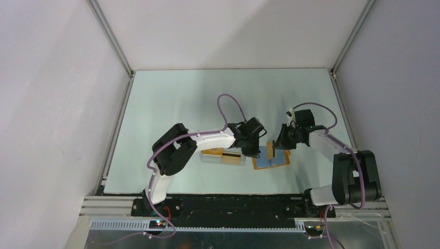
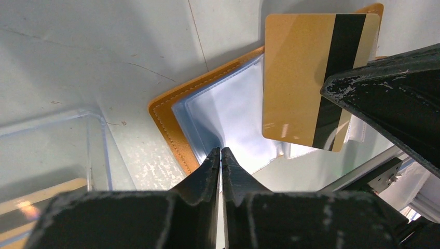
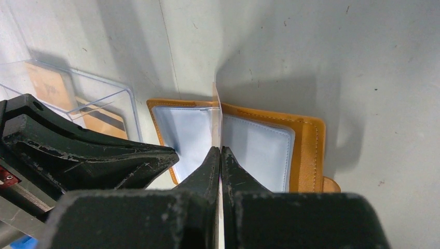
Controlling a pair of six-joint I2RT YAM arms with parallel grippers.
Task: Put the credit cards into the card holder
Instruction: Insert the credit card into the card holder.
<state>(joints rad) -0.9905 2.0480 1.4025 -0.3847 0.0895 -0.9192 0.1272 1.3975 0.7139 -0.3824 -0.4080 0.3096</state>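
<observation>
The card holder [image 1: 273,162] lies open on the table, orange-tan outside [image 2: 167,115] with blue-grey pockets [image 3: 257,150]. My right gripper [image 1: 280,143] is shut on a golden credit card [image 2: 296,78] with a dark stripe. It holds the card upright over the holder's middle fold, so the right wrist view shows it edge-on [image 3: 216,111] between the jaws [image 3: 221,149]. My left gripper [image 1: 252,149] has its jaws closed at the holder's left side. Their tips [image 2: 221,149] pinch the clear pocket sleeve. More golden cards [image 3: 98,120] lie in a clear box.
The clear plastic box [image 1: 223,157] sits just left of the card holder, under the left wrist. White walls and aluminium rails enclose the pale table [image 1: 207,98]. The two grippers are close together, almost touching.
</observation>
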